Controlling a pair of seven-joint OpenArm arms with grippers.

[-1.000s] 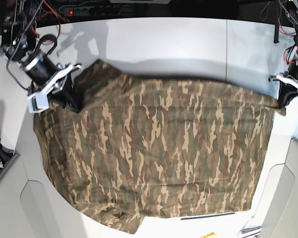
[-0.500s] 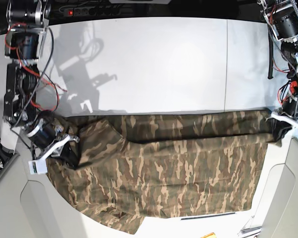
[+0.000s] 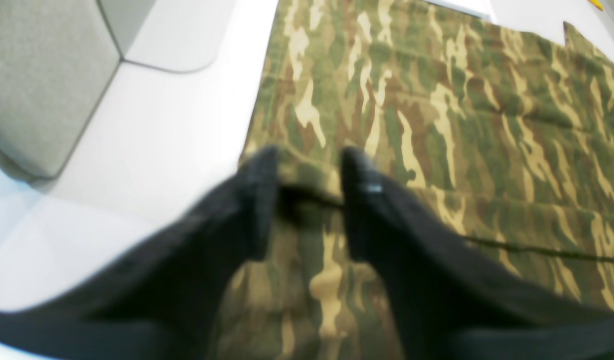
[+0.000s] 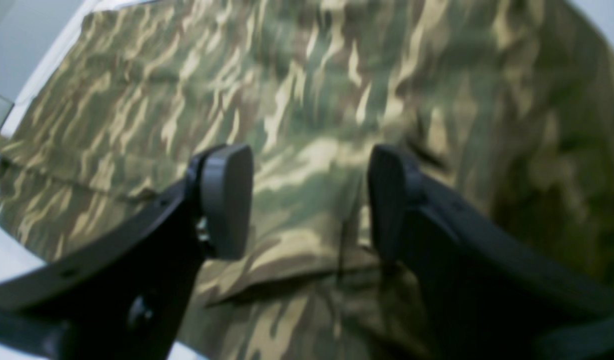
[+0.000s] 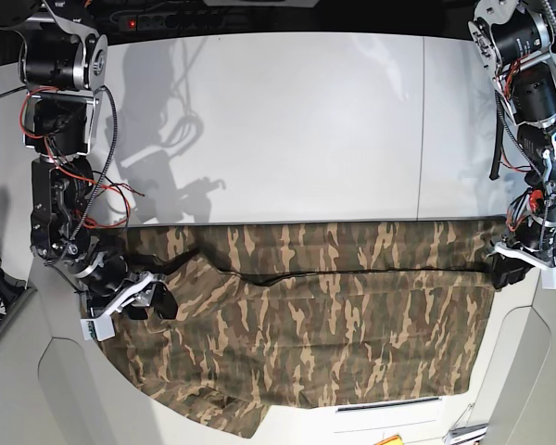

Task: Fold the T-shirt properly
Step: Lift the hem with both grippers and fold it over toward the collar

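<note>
Your T-shirt (image 5: 315, 306) lies on the white desk (image 5: 287, 120), at its near side, with the near part folded over away from you, so a doubled band runs across between the two hands. The fold edge is almost straight, with a small dip near the middle.

Your left hand (image 3: 307, 200) is at the corner of the fold on its side. In the wrist view its jaws stand apart with a ridge of cloth between them, not pressed, so I judge it is letting go. Your right hand (image 4: 307, 200) is above the sleeve area at the other end; its jaws are wide apart and the cloth lies loose under them, nothing is held.

So the first fold, near half onto far half, seems to be laid down, and the step in hand is the release. For the next move I think you should lift both hands clear without dragging the top layer, then check that the edges are aligned. The sleeve on the right hand's side looks bunched and may need flattening before the crosswise fold.
</note>
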